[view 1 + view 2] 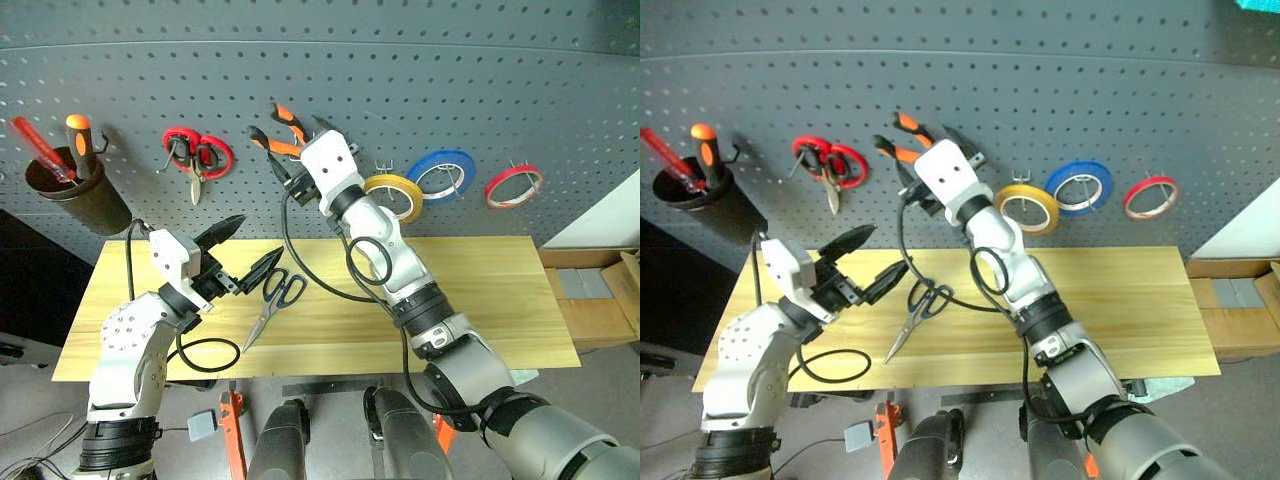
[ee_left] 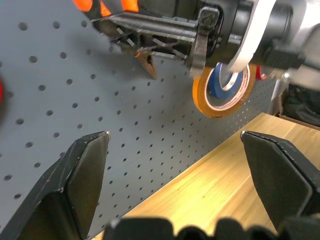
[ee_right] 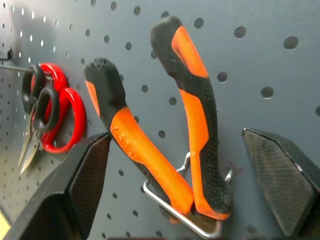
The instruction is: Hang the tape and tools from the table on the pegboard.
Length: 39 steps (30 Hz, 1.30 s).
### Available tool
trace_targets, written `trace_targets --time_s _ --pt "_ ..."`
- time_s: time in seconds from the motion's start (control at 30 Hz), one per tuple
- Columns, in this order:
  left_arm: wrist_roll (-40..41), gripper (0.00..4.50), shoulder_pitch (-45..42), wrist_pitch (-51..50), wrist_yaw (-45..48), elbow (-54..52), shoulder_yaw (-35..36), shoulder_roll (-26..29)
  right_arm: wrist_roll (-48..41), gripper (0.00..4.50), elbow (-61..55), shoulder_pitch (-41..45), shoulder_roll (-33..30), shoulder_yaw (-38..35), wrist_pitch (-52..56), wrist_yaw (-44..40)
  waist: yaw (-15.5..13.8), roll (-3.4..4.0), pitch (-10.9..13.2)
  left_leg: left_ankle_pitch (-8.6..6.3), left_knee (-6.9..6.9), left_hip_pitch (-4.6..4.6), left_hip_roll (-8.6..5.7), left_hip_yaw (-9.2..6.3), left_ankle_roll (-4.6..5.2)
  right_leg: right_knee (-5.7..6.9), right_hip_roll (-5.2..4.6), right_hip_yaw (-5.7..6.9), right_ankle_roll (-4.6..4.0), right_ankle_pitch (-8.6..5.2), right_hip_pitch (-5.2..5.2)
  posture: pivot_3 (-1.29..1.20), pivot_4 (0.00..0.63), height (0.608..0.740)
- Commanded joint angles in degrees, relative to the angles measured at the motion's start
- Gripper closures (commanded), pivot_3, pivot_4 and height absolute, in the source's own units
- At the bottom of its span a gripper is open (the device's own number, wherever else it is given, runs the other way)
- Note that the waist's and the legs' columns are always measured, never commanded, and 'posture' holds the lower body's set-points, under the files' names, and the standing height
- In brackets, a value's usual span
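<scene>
A: Pegboard [image 1: 420,80], left to right: dark cup [image 1: 75,195] holding red and orange-handled screwdrivers, then red-handled scissors [image 1: 197,157] on a hook, then pliers [image 3: 170,145].

B: Pliers hung?

A: Yes. Orange-and-black handles point up, and the tool sits in a metal hook [image 3: 185,217] on the board. Right gripper [image 3: 190,165] is just at them, fingers spread wide on either side, not clamping.

B: Further right?

A: Yellow-tan tape [image 1: 394,195] on its hook, then blue roll [image 1: 441,174], then thin red roll [image 1: 514,185].

B: Table [image 1: 500,300]?

A: Dark-blue-handled scissors [image 1: 272,303] lie flat on the wood left of centre, blades toward the near edge. Left gripper [image 1: 243,250] hovers just left of them, jaws wide, holding nothing. Blue-handled screwdriver not made out.
</scene>
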State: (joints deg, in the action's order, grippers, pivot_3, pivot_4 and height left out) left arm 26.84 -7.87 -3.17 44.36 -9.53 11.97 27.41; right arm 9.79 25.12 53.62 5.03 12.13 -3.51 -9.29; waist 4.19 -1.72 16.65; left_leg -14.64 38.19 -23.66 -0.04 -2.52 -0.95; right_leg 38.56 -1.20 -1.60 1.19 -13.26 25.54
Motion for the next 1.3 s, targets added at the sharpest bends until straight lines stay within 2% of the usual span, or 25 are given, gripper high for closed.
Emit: trace_targets --time_s 0.03,0.4,0.53,0.63,0.73,0.9,1.07,1.2,1.3 --pt "-0.6 0.00 0.1 0.8 -1.3 -1.2 0.7 0.0 -2.8 0.03 -12.7 -1.8 -2.4 -2.3 9.9 -3.7 -0.3 0.00 0.0 0.01 0.00 0.00 0.00 -0.06 0.00 0.01 0.00 0.07 0.00 0.00 -0.01 -0.07 0.294 0.740" --pt "-2.2 0.00 0.8 -3.9 -5.3 -2.9 -0.4 1.2 -8.4 0.03 -36.0 -8.5 -12.3 -2.4 29.5 -15.1 -0.5 0.01 0.0 0.01 -0.12 -0.09 0.02 -0.35 0.00 -0.05 0.00 0.48 -0.14 -0.10 -0.01 -0.07 0.293 0.740" --pt "-3.3 0.00 2.3 -9.7 -7.0 -5.0 -1.2 3.0 -21.3 0.03 -48.1 -12.0 -18.4 -4.3 44.0 -26.2 -0.5 0.01 0.0 0.01 -0.12 -0.13 0.02 -0.36 0.00 -0.08 0.00 0.58 -0.13 -0.10 -0.01 -0.08 0.294 0.740" --pt "-4.6 0.00 4.0 -14.6 -8.4 -6.8 -2.4 4.7 -29.4 0.03 -52.7 -12.9 -22.3 -7.6 55.3 -29.3 -0.4 0.03 0.0 0.01 -0.13 -0.14 0.03 -0.44 0.00 -0.16 0.00 0.58 -0.13 -0.10 -0.05 -0.09 0.294 0.740" --pt "-5.3 0.00 5.8 -17.4 -8.8 -7.4 -3.0 5.7 -35.3 0.03 -55.3 -15.5 -28.5 -9.8 61.7 -33.2 -0.5 0.03 0.0 0.01 -0.12 -0.13 0.02 -0.51 0.00 -0.24 -0.01 0.60 -0.13 -0.11 -0.11 -0.09 0.294 0.740" --pt "-9.1 0.00 7.9 -25.3 -11.2 -8.6 -4.9 9.3 -39.3 0.03 -58.7 -21.5 -37.2 -10.4 63.1 -36.6 -0.7 0.08 0.0 0.01 -0.20 -0.16 0.04 -0.55 0.01 -0.55 0.01 0.68 -0.12 -0.11 -0.21 -0.09 0.299 0.740" --pt "-10.2 0.00 6.9 -35.3 -14.5 -11.3 -7.3 9.6 -40.2 0.03 -60.4 -26.5 -42.3 -8.7 61.3 -38.2 -0.8 0.10 0.1 0.01 -0.22 -0.17 0.02 -0.52 0.01 -0.59 0.01 0.67 -0.08 -0.14 -0.22 -0.09 0.309 0.740" --pt "-11.9 0.00 4.0 -47.9 -18.4 -13.6 -12.4 9.3 -41.3 0.03 -61.4 -29.0 -44.5 -7.3 60.5 -39.6 -0.8 0.09 0.3 0.01 -0.20 -0.17 0.01 -0.52 0.01 -0.58 0.02 0.68 0.07 -0.22 -0.24 -0.09 0.315 0.740" --pt "-14.8 0.00 1.1 -50.7 -18.5 -12.3 -19.2 9.8 -42.3 0.03 -62.1 -30.7 -44.9 -5.7 60.8 -39.8 -0.9 0.09 0.3 0.01 -0.18 -0.15 -0.01 -0.51 0.01 -0.57 0.07 0.70 0.22 -0.31 -0.24 -0.10 0.318 0.740"
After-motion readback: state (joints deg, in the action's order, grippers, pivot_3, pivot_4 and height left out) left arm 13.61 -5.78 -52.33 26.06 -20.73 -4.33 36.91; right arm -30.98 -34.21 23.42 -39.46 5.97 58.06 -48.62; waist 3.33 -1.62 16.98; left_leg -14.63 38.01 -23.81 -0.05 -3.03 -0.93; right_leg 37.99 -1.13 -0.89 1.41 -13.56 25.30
